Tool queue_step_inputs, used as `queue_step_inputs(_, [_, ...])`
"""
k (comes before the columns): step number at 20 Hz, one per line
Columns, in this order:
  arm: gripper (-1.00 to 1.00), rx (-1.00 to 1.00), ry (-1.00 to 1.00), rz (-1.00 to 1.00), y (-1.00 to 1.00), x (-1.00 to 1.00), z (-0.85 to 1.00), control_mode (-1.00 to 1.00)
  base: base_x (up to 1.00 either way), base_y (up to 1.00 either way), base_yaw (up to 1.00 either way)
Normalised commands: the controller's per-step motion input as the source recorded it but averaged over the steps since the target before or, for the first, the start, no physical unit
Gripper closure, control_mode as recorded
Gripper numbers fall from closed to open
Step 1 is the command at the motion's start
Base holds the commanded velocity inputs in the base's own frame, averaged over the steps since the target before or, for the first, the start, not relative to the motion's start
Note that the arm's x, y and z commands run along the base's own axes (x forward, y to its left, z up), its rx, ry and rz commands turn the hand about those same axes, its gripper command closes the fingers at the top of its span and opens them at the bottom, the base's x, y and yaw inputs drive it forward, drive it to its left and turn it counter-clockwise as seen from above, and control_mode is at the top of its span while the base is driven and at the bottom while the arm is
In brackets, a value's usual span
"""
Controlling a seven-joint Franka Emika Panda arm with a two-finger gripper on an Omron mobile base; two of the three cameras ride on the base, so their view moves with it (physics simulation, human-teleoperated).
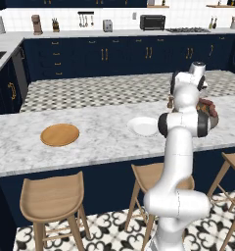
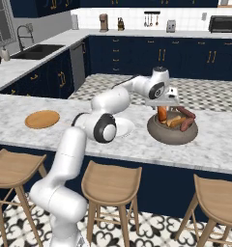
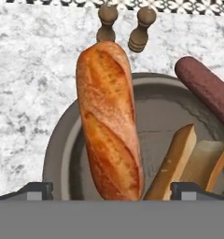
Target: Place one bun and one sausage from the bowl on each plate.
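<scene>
Now, golden crusty bun (image 3: 109, 121) w/ scored top, upright in bowl (image 3: 60, 154)

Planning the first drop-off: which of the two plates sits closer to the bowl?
The white plate, just beside the bowl. The wooden plate lies much farther along the counter, toward the sink end.

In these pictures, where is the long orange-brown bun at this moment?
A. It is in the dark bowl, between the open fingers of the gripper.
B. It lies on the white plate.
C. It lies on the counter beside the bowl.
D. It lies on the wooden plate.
A. In the hand view the bun rests in the bowl, and the gripper stands open around it; the wooden plate and the white plate carry nothing.
</scene>
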Motion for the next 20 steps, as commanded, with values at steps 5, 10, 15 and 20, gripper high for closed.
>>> queue_step_inputs(5, [-1.00, 0.00, -0.11, 0.00, 0.00, 0.20, -0.67, -1.00, 0.00, 0.00, 0.00])
queue_step_inputs(10, [-1.00, 0.00, -0.08, 0.00, 0.00, 0.16, -0.61, -1.00, 0.00, 0.00, 0.00])
queue_step_inputs(15, [1.00, 0.00, -0.01, 0.00, -0.01, 0.01, -0.14, -1.00, 0.00, 0.00, 0.00])
queue_step_inputs(20, [1.00, 0.00, 0.00, 0.00, -0.01, -0.03, 0.05, -1.00, 0.00, 0.00, 0.00])
